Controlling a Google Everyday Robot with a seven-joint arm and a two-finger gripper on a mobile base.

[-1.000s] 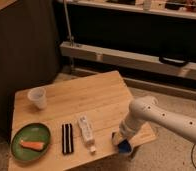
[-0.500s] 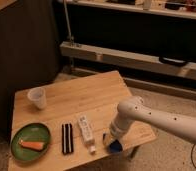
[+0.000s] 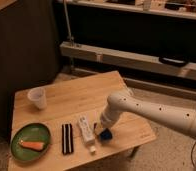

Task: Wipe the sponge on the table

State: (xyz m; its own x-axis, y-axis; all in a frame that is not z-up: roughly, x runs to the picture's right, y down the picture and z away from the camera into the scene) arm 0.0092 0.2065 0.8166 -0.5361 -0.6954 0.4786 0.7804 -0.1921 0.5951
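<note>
The dark blue sponge (image 3: 106, 134) lies on the light wooden table (image 3: 81, 97), near the front edge and right of centre. My gripper (image 3: 102, 129) is down at the sponge, at the end of the white arm (image 3: 151, 114) that reaches in from the right. The arm's end covers the sponge's upper left part. The sponge sits just right of the white remote (image 3: 85, 129).
A green plate (image 3: 30, 141) with an orange piece on it sits at the front left. A striped black-and-white rectangle (image 3: 67, 138) lies between plate and remote. A clear cup (image 3: 37, 97) stands at the left back. A long grey shelf (image 3: 141, 61) runs behind the table.
The arm's end and the sponge have slid left along the table's front, from near the right corner towards the remote.
</note>
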